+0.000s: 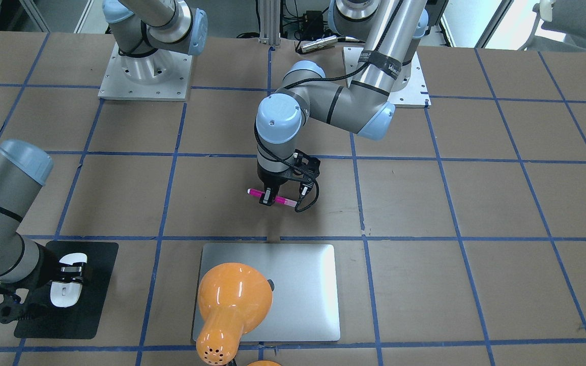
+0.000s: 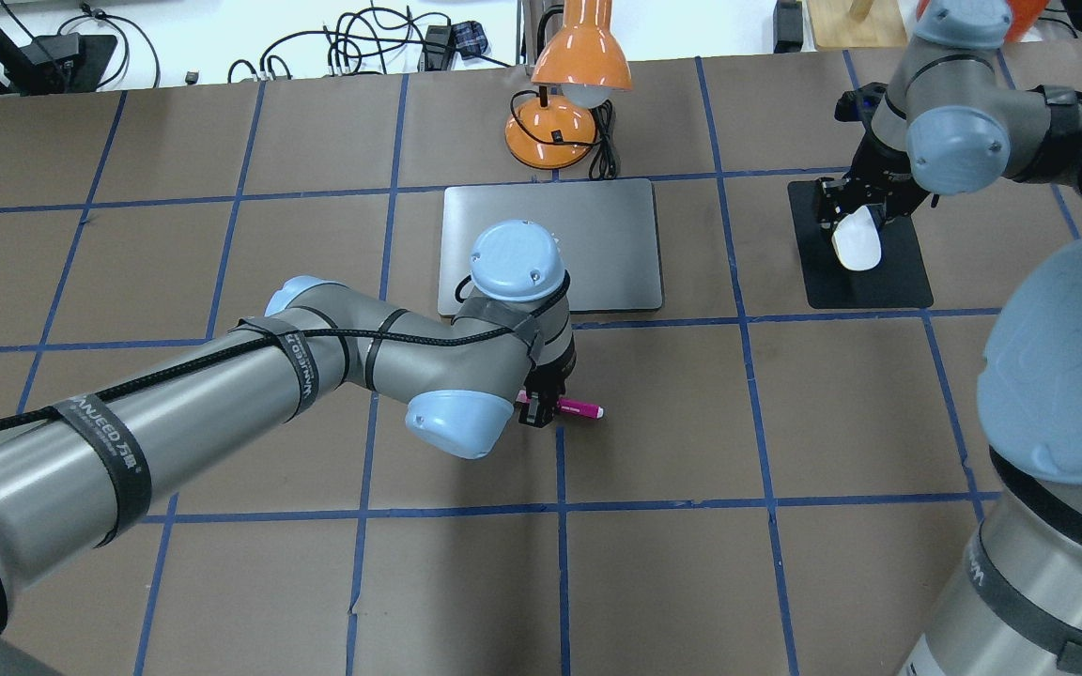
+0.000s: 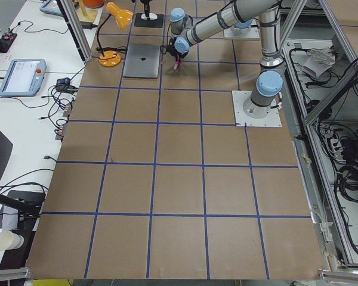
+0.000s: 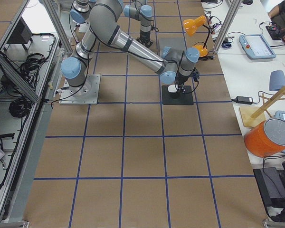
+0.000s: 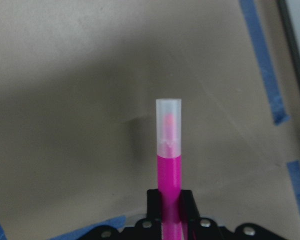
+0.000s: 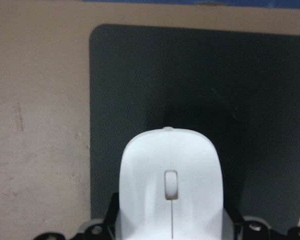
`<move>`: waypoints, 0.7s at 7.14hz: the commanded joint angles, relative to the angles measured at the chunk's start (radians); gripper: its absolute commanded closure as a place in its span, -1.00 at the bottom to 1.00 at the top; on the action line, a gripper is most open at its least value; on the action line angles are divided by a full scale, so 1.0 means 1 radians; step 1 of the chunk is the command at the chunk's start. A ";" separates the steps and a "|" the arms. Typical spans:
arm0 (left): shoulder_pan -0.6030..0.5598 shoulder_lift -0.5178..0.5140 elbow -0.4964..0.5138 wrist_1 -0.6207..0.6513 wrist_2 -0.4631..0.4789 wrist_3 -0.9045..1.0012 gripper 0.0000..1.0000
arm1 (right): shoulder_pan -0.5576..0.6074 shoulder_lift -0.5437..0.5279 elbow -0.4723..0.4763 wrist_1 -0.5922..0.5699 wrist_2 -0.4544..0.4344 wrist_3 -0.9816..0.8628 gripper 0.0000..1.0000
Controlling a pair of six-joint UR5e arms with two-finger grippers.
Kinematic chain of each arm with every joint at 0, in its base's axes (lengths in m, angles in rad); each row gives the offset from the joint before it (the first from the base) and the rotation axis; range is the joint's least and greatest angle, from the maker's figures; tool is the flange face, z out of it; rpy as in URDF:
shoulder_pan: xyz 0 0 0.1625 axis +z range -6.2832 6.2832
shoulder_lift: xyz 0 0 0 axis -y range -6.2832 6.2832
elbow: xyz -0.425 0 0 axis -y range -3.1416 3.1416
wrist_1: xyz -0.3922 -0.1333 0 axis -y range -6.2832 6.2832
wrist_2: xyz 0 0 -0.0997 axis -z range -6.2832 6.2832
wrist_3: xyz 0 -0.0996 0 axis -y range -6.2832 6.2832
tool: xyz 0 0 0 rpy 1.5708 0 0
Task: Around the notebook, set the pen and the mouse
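My left gripper (image 1: 271, 199) is shut on the magenta pen (image 1: 255, 192) near its middle and holds it level, low over the brown table. The pale cap (image 5: 168, 120) points toward the wrist camera's side. The silver notebook (image 1: 308, 284) lies closed a short way beyond the pen, in the overhead view just above my left wrist. My right gripper (image 1: 71, 269) is shut on the white mouse (image 1: 63, 295) over the black pad (image 1: 97, 310), to the notebook's right in the overhead view. I cannot tell whether the mouse touches the pad.
An orange desk lamp (image 2: 564, 94) stands at the notebook's far edge, and its shade (image 1: 232, 297) covers part of the notebook in the front-facing view. Blue tape lines (image 2: 560, 469) grid the brown table. Both arm bases stand on the robot's side.
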 commanded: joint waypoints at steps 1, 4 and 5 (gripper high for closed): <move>0.062 0.036 0.002 -0.015 -0.026 0.166 -1.00 | -0.001 0.035 -0.001 0.006 0.004 0.001 -0.10; 0.185 0.218 0.022 -0.242 -0.009 0.945 -1.00 | 0.000 0.023 -0.031 0.021 -0.010 0.002 -1.00; 0.255 0.301 0.042 -0.324 0.011 1.140 -1.00 | 0.005 -0.001 -0.068 0.094 -0.001 0.018 -1.00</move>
